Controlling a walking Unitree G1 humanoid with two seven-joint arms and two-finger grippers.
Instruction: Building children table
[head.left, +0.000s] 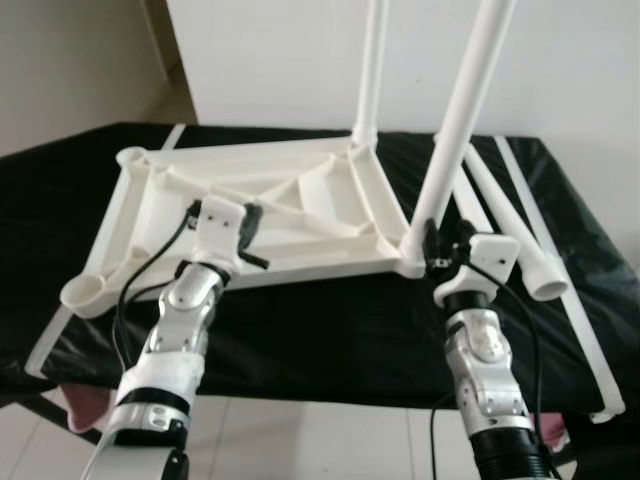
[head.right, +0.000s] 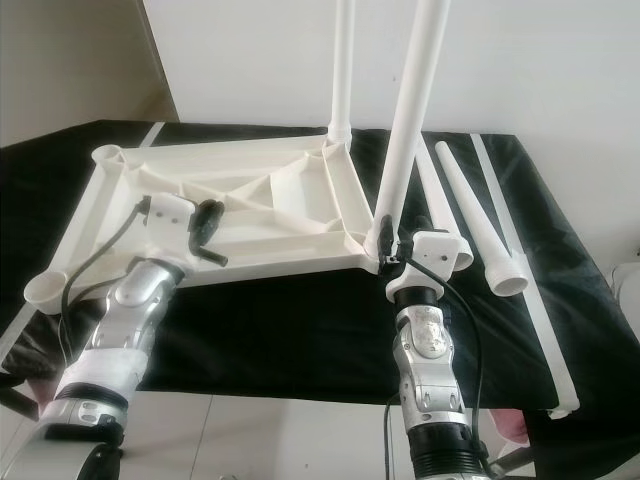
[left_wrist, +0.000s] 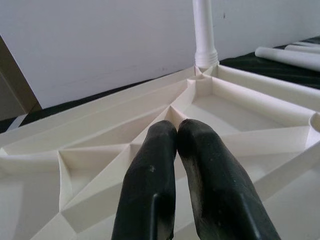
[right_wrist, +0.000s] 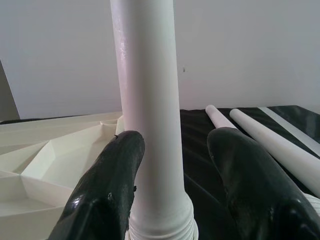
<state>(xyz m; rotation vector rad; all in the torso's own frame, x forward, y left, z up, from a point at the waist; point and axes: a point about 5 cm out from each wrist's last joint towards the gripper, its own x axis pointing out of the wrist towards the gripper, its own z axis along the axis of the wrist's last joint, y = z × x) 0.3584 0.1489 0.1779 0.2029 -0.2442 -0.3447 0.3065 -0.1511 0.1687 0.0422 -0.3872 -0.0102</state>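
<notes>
Black cloth covered the work surface before a white wall as we put the children's table together. Our right gripper straddled the near upright leg at centre-right of the frame, its two black fingers apart on either side of the tube just above the threaded collar; the left finger lay at or against the tube and the other stood off it, so we judged the hold loose, not clamped. Our left gripper, fingers pressed together and holding nothing, hovered low over the ribbed underside of the tabletop at centre-left; whether the tips touched the plastic we could not tell. Outward from the grippers, the white tabletop lay upside down on the cloth, stretching from the left of the frame to its centre. A second leg stood in the far corner socket at upper centre. Two corner sockets, one at the lower left and one at the upper left, remained empty. Two loose legs lay side by side on the cloth at the right, beside a long white strip running toward the lower right.

We judged the near leg not yet proven tight: with the fingers open, a nudge from the wrist could tilt it, cross its thread or topple it. The tabletop could also slide on the cloth under turning force, and the loose legs might roll toward the edge.
</notes>
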